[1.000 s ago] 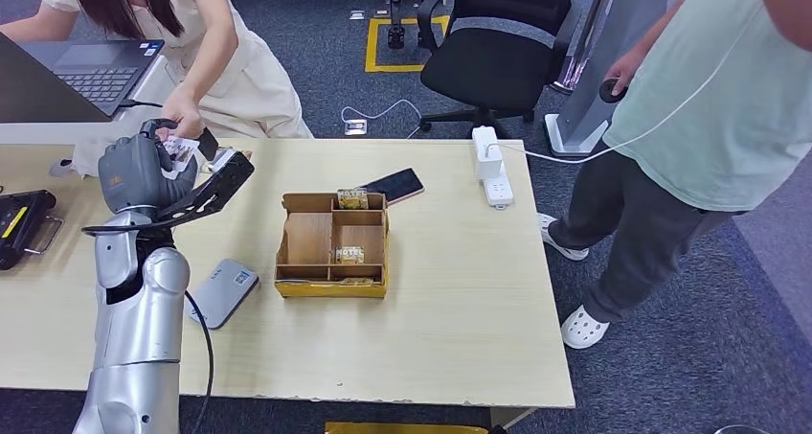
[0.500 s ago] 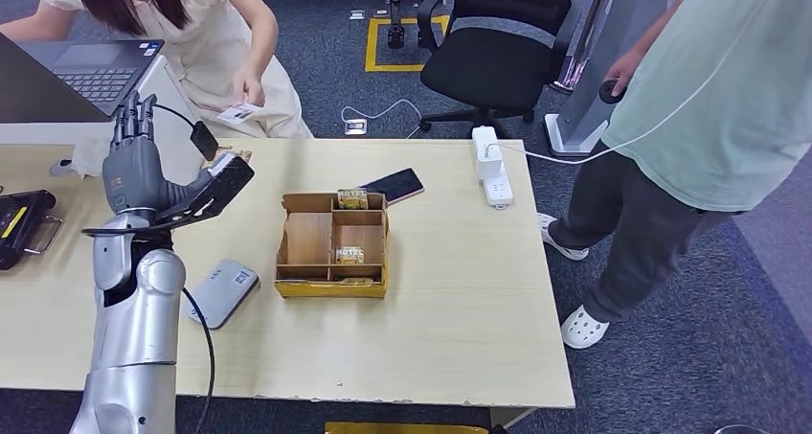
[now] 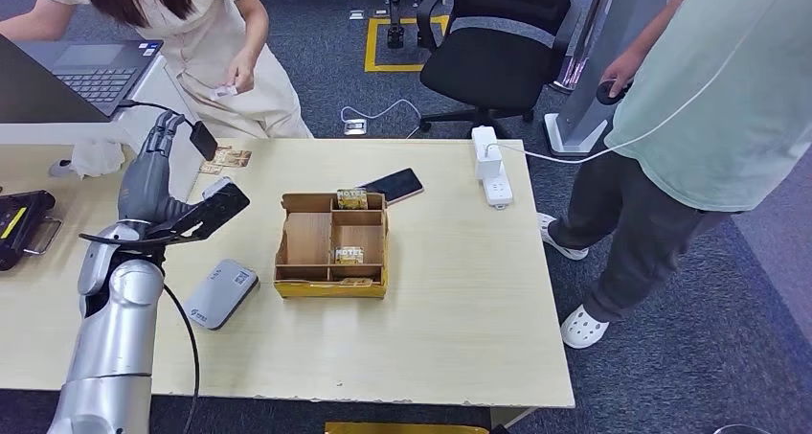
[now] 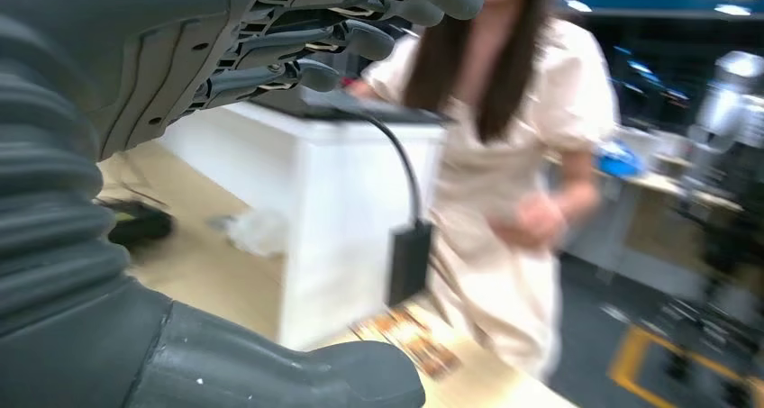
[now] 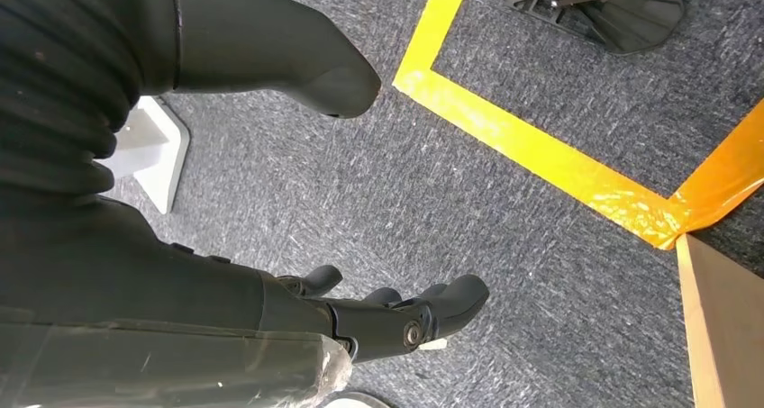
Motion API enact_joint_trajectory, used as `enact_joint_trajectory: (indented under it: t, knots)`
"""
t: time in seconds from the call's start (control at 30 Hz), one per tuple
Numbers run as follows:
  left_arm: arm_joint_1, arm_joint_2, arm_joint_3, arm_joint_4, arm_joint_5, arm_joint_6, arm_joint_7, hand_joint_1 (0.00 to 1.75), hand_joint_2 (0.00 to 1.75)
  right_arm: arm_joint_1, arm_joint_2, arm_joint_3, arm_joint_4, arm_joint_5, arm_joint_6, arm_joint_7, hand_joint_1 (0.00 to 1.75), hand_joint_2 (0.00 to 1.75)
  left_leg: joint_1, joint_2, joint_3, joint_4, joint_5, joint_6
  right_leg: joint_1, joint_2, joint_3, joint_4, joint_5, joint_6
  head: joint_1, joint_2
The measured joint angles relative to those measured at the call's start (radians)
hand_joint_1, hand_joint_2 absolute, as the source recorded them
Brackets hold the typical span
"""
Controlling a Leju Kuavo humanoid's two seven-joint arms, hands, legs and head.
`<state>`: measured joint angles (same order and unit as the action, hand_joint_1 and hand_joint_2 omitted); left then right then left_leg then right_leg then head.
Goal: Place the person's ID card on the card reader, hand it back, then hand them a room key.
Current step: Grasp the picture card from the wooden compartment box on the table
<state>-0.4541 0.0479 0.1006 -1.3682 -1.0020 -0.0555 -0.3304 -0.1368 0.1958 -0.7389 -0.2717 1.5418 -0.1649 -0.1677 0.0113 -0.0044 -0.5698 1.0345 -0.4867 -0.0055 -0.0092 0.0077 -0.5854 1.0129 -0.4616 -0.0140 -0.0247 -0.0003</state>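
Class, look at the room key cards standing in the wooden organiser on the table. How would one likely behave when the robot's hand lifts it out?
Each key card looks thin and flat, so probably light and fairly stiff. Standing on edge in the organiser, it offers only a narrow top edge, so the hand may find it slippery and prone to tipping against the divider. It seems unlikely to roll.

You have a light wood table (image 3: 450, 300). On it: a wooden divided box (image 3: 332, 245) near the centre, a dark phone (image 3: 392, 185) touching its far edge, a white power strip (image 3: 489, 164) at the far right edge, a grey card reader (image 3: 220, 292) left of the box, and small cards (image 3: 225, 157) near the far left edge.
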Motion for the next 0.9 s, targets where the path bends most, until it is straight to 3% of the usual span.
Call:
enact_joint_trajectory:
  t: [0.13, 0.4, 0.53, 0.63, 0.77, 0.9]
  knots:
    - [0.048, 0.135, -0.101, -0.013, 0.156, -0.082, -0.076, 0.0, 1.75, 0.005, -0.008, 0.0, 0.001, -0.005, -0.004, -0.013, 0.0, 1.75, 0.0, 0.003, 0.0, 0.0, 0.0, 0.0, 0.0, 0.003, -0.001, 0.001, 0.0, 0.0, 0.0, 0.0]
    - [0.173, 0.572, -0.292, -0.187, 0.443, -0.272, -0.096, 0.0, 1.75, 0.018, -0.03, 0.0, 0.006, -0.018, -0.003, -0.015, 0.0, 1.75, 0.003, 0.006, -0.001, -0.001, -0.001, -0.002, 0.003, 0.007, -0.004, 0.001, 0.0, -0.001, 0.0, 0.0]
    - [0.174, 0.702, -0.37, -0.254, 0.448, -0.307, -0.079, 0.0, 1.75, 0.017, -0.033, 0.0, 0.008, -0.018, -0.003, -0.014, 0.0, 1.75, 0.002, 0.005, -0.001, -0.001, -0.001, -0.002, 0.003, 0.006, -0.004, 0.001, 0.0, -0.001, 0.0, 0.0]
    - [0.16, 0.722, -0.453, -0.293, 0.376, -0.243, -0.056, 0.0, 1.75, 0.016, -0.033, 0.0, 0.009, -0.02, -0.003, -0.011, 0.0, 1.75, 0.0, 0.005, -0.001, 0.0, -0.001, -0.001, 0.001, 0.004, -0.003, 0.0, 0.0, 0.0, 0.0, 0.0]
    - [0.153, 0.656, -0.596, -0.303, 0.188, -0.108, 0.004, 0.0, 1.75, 0.015, -0.032, 0.0, 0.009, -0.021, -0.004, -0.006, 0.0, 1.75, -0.001, 0.004, -0.001, 0.0, 0.0, 0.0, -0.001, 0.004, -0.002, -0.001, 0.001, 0.001, 0.0, 0.0]
    - [0.149, 0.588, -0.725, -0.298, 0.145, -0.074, 0.025, 0.0, 1.75, 0.015, -0.032, 0.0, 0.009, -0.021, -0.004, 0.0, 0.0, 1.75, -0.001, 0.004, -0.001, 0.0, 0.0, 0.0, -0.001, 0.004, -0.002, -0.001, 0.002, 0.002, 0.0, 0.0]
